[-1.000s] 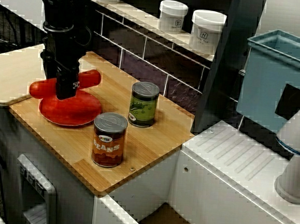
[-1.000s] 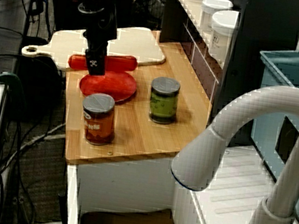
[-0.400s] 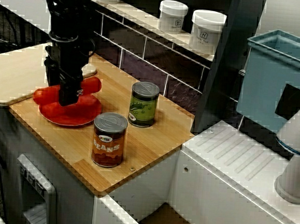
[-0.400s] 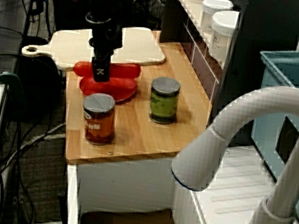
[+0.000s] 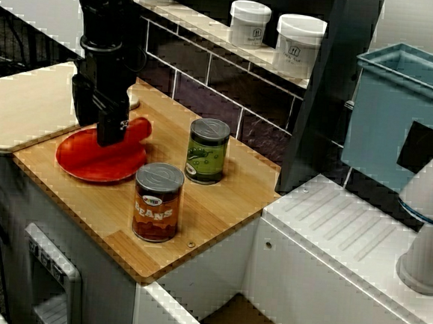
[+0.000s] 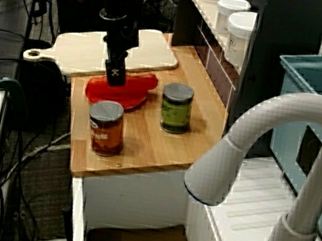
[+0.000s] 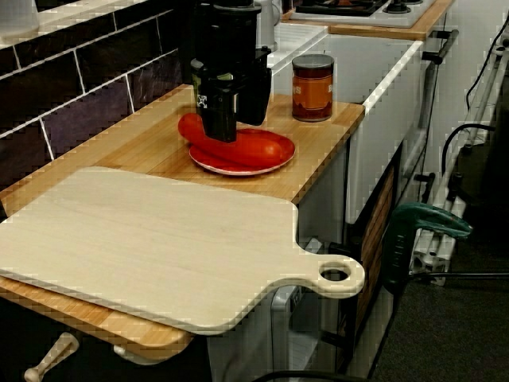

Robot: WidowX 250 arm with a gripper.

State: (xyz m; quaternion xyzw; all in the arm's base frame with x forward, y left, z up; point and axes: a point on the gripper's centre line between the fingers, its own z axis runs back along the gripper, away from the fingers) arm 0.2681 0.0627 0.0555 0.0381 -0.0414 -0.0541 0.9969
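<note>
Keeping the long glossy red sausage-shaped toy (image 7: 248,146) level is, I judge, the main care here. The black fingers (image 7: 216,119) are opening around it near its middle, low over the round red plastic plate (image 7: 238,169) on the wooden desk (image 5: 220,207), and it lies on or just above the plate. Any motion is best slow and centred over the plate, away from the orange-labelled beans can (image 5: 157,202) and the green-labelled can (image 5: 207,151) nearby.

The jaws hide the middle of the red sausage (image 5: 139,128), and the faucet (image 5: 425,223) is cut off.
</note>
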